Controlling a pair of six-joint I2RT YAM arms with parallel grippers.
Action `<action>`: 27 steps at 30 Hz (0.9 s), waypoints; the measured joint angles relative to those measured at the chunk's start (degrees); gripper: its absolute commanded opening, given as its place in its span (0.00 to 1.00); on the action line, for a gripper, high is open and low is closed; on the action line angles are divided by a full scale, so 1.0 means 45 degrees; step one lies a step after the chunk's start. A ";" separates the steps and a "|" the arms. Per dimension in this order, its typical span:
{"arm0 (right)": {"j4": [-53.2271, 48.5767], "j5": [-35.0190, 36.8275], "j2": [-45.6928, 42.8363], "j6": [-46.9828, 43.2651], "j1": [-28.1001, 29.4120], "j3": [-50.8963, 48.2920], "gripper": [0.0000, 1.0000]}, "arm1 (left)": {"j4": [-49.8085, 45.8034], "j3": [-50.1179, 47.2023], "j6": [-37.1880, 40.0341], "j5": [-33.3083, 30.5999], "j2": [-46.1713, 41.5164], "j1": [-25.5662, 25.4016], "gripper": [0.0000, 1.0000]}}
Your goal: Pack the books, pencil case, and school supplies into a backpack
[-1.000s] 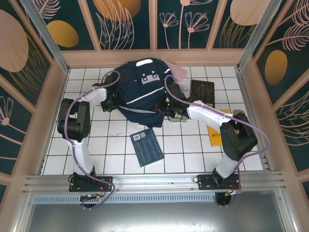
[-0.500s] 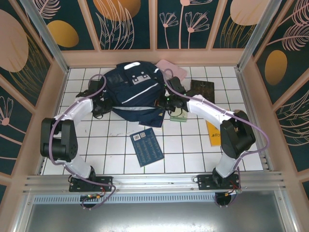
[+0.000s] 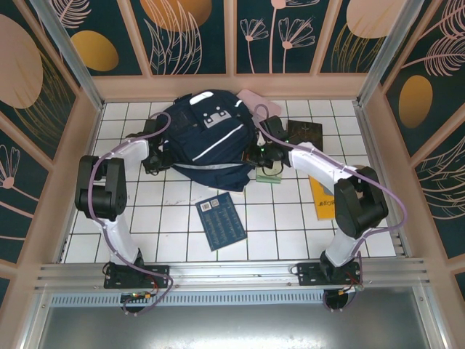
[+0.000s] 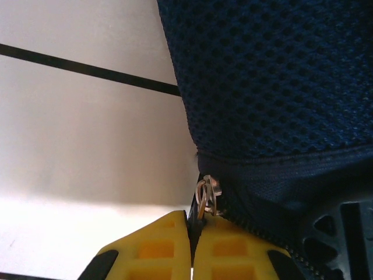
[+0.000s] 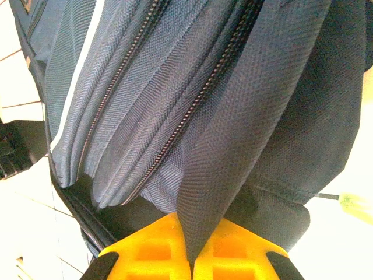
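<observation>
The navy backpack (image 3: 207, 138) lies bunched at the back middle of the tiled table. My left gripper (image 3: 157, 155) is at its left edge, its yellow fingertips (image 4: 157, 251) shut on the metal zipper pull (image 4: 207, 197) of the backpack (image 4: 274, 87). My right gripper (image 3: 260, 153) is at the bag's right side, shut on a fold of backpack fabric (image 5: 233, 146). A navy book (image 3: 221, 220) lies in front of the bag. A dark brown book (image 3: 304, 134) and a pale green book (image 3: 269, 175) lie to the right. The pink pencil case (image 3: 259, 105) peeks out behind the bag.
A flat yellow-orange piece (image 3: 322, 198) lies on the tiles at the right, partly under my right arm. Pink walls with metal posts close in the table on three sides. A metal rail (image 3: 232, 273) runs along the near edge.
The backpack has been pulled left, then partway right again, and turned a little. My left arm swung out to the left and came back in. My right gripper shifted right and back with the fabric.
</observation>
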 measured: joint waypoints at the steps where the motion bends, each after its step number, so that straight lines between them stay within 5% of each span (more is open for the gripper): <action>1: 0.0092 -0.0034 0.0000 0.0000 0.0000 -0.0087 0.00 | -0.0019 0.0029 -0.0005 -0.0024 0.0005 0.0000 0.00; 12: -0.0160 0.0024 0.0500 -0.0107 0.1107 0.1593 0.00 | -0.0529 -0.0913 -0.0758 -0.2812 -0.2550 0.0155 0.00; 21: -0.0350 0.0010 0.3065 -0.0675 0.1860 0.4371 0.00 | -0.1817 -0.2472 -0.2098 -0.5090 -0.5445 0.0675 0.00; 27: -0.0476 -0.0034 0.4770 -0.1054 0.2084 0.5416 0.00 | -0.2336 -0.3444 -0.2778 -0.5338 -0.6509 0.0743 0.00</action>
